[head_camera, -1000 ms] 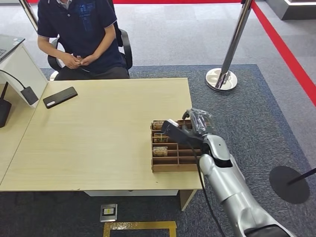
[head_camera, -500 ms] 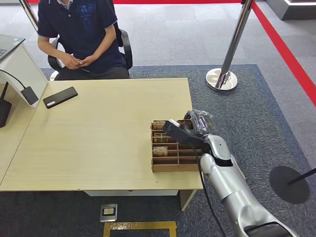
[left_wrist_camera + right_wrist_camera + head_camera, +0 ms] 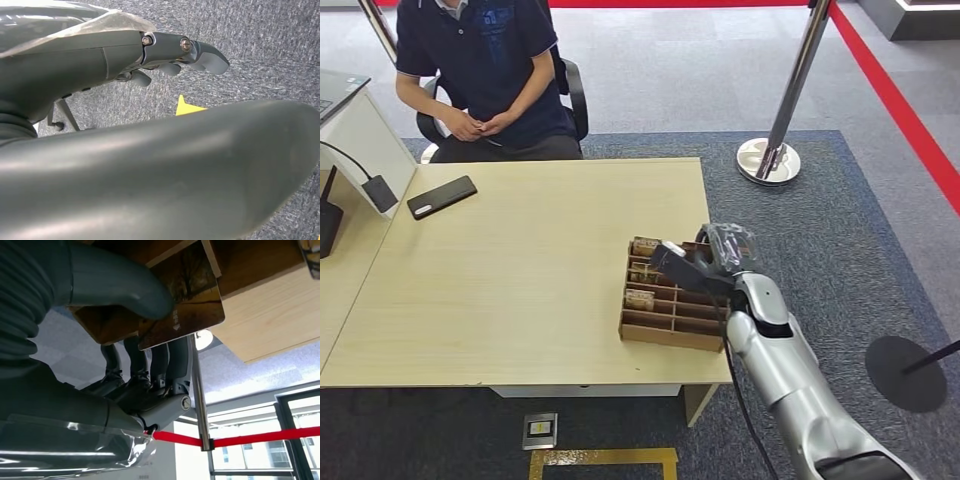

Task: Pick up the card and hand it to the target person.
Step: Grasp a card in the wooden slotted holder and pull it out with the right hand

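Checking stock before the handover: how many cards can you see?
4. Three stand in the wooden tray's left-hand slots: far, middle and near. One card is pinched by the right hand. More may be hidden behind it.

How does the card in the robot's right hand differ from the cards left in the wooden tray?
The card in the right hand is pinched between thumb and fingers at the tray's edge, while the other cards lie loose in the compartments of the wooden tray. The held card shows a broad brown printed face in the right wrist view; the tray cards look small and unclear from the head view. Both appear brownish.
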`<state>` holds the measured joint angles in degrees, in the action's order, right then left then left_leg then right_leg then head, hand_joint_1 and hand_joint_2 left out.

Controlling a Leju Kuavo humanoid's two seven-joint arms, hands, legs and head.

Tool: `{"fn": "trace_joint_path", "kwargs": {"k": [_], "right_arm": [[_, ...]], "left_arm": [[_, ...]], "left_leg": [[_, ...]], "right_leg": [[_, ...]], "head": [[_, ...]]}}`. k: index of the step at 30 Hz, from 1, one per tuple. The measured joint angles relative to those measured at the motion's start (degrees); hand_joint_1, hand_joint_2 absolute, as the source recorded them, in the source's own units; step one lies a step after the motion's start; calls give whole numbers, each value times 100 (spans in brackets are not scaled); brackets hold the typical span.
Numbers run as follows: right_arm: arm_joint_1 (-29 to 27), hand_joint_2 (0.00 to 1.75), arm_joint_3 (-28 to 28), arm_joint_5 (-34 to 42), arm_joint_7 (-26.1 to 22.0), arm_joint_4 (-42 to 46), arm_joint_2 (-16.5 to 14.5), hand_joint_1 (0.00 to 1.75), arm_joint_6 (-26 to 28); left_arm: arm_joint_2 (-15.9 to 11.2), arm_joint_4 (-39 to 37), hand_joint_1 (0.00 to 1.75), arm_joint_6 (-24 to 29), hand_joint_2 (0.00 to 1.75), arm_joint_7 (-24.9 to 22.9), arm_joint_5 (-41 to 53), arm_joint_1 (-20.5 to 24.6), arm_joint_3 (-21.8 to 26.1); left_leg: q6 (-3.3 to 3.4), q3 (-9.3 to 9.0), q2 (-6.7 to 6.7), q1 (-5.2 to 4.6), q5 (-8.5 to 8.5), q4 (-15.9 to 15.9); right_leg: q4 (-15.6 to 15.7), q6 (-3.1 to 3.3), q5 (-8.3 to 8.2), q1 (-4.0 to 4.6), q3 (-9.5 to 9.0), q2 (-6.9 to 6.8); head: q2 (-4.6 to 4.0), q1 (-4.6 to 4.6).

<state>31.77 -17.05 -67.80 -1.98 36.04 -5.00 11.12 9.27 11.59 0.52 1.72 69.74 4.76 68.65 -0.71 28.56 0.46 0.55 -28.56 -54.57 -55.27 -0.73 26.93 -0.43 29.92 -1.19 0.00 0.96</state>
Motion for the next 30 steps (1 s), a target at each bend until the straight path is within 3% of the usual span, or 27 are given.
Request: {"fn": "trace_joint_path", "kwargs": {"k": [6,13,15,19,30], "right_arm": [[-145,175,0,-52,3,297,5,130,-29],[-296,175,-5,-90,14,736,16,131,-120],[-323,175,-6,-103,16,821,21,135,-139],[-386,175,-7,-114,16,970,33,173,-147],[-608,175,-150,-49,-215,1746,49,175,-267]], "left_arm": [[0,-1,0,0,0,4,1,0,0],[2,-1,0,-3,0,8,1,-1,0],[1,-1,0,-4,0,9,1,0,0],[1,-1,0,-4,0,10,2,0,0],[2,-3,0,-9,0,10,-9,0,0]], "left_leg": [[0,1,0,0,0,0],[0,1,0,0,0,0],[0,1,0,0,0,0],[0,1,0,0,0,0],[0,1,0,0,0,0]], "right_leg": [[0,0,0,0,1,0],[0,0,0,0,2,0],[0,0,0,0,2,0],[0,0,0,0,2,0],[0,0,0,0,2,0]], "head": [[0,-1],[0,1],[0,1],[0,0],[0,0]]}}
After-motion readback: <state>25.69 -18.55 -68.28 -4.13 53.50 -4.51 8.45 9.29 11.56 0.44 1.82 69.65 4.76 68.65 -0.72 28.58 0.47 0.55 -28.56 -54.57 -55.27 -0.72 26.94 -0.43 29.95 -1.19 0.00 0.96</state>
